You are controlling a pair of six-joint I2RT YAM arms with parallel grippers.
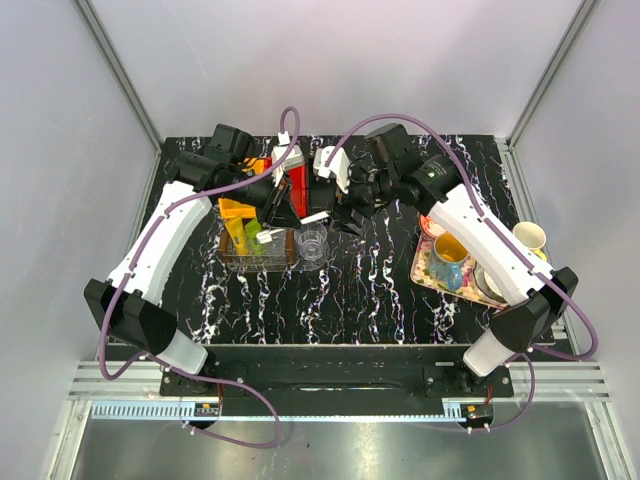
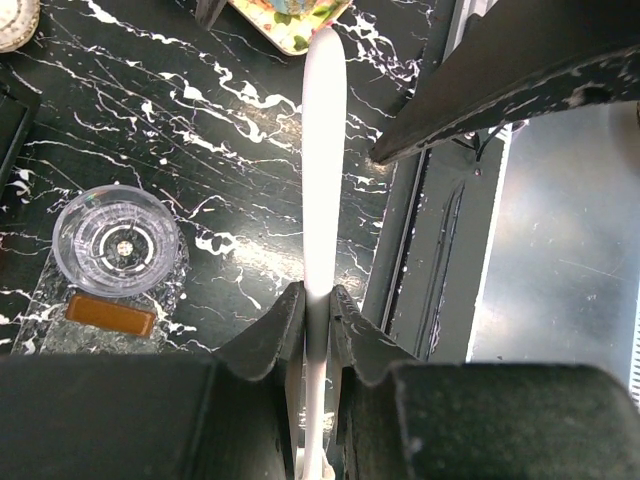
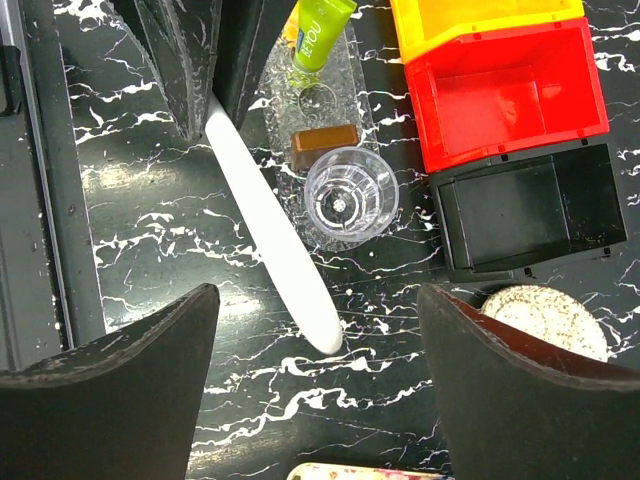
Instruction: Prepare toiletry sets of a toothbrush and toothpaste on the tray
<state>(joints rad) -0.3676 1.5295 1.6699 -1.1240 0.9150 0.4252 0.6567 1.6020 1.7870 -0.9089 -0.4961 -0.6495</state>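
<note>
The left gripper (image 2: 318, 298) is closed tight on the toothbrush (image 2: 322, 150), pinching the white handle near one end, so that most of its length projects free beyond the fingertips. The right gripper (image 3: 318, 310) faces it with its fingers (image 3: 130, 380) spread wide and nothing in its grasp. In the right wrist view the rounded free end of the toothbrush lies in the gap between them, with clear space on either side. That end is well above the marbled black table (image 3: 150, 220) and does not touch it. The toothbrush is held in the air, well above the level of the clear tray (image 3: 352, 75) and not on it. On the tray stand a glass cup (image 3: 350, 190) at one end, a small brown block (image 3: 323, 147) next to it, and the green toothpaste tube (image 3: 320, 30) further along. Past the tray's far side sit a yellow bin (image 3: 480, 15), a red bin (image 3: 505, 90) and a black bin (image 3: 530, 215), side by side and close to the cup. On the tray's other side lies a bare strip of table up to its near edge. A floral tray (image 1: 425, 270) with a blue mug (image 1: 447, 262) sits well apart, by the right edge.
</note>
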